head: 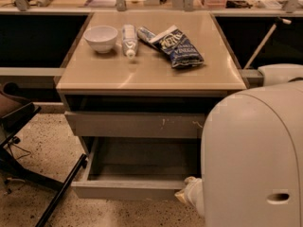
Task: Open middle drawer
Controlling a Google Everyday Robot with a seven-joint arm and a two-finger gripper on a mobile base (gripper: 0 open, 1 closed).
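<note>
You saw the middle drawer (125,189) standing well open, task seemingly done, claw (186,195) at its right front corner, grip unclear.

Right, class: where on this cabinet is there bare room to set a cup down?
The cabinet top is bare across its front half, from bowl, tube and blue bag forward to the edge; its back is crowded. The open middle drawer is bare inside, with the gripper at its front right corner.

White bowl (101,37), tube (129,39) and blue snack bag (176,46) lie on the beige countertop (142,74).
</note>
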